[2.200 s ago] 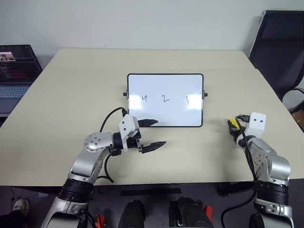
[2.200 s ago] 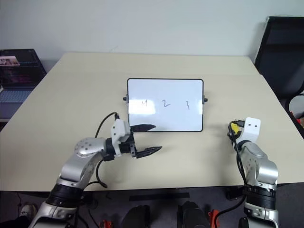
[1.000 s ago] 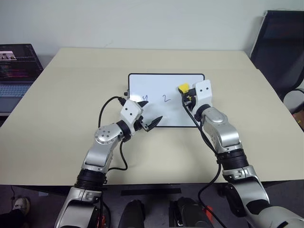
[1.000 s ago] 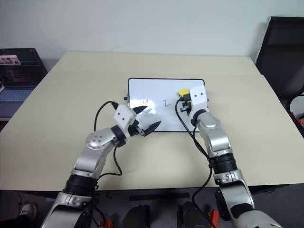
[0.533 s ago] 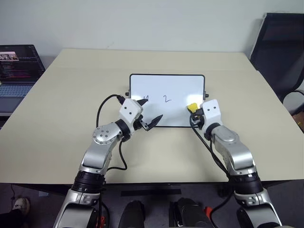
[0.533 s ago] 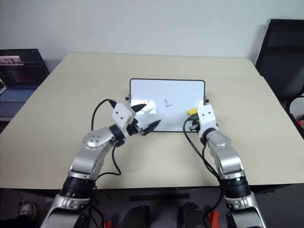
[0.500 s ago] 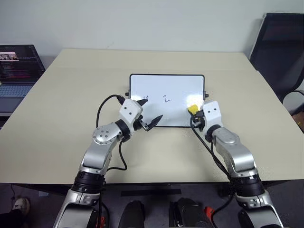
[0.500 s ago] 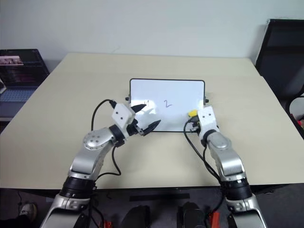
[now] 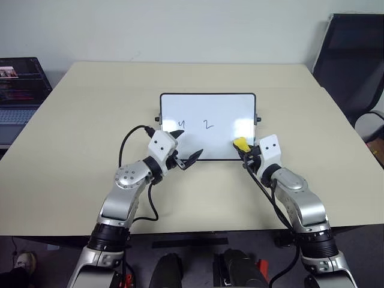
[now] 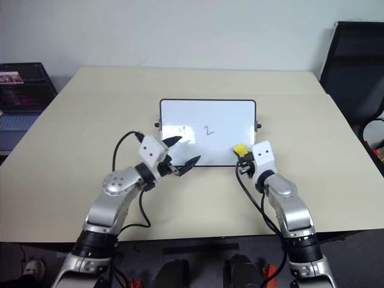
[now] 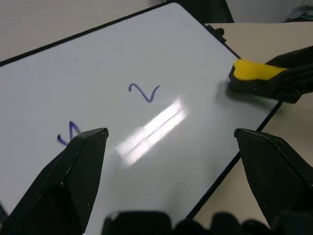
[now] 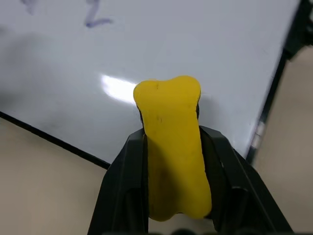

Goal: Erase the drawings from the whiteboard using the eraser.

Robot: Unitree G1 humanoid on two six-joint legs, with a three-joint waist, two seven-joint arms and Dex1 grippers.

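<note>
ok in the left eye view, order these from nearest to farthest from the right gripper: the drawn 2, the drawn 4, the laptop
From the right gripper, shut on the small yellow block eraser:
1. Dark hand-drawn "2", mid whiteboard, to its left.
2. Dark hand-drawn "4", further left on the board.
3. Open laptop, off the beige table's far left edge.

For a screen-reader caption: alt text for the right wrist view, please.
The right gripper, shut on the yellow eraser, holds it over the near right part of the whiteboard. A "2" mark remains on the board, on the beige table.
</note>
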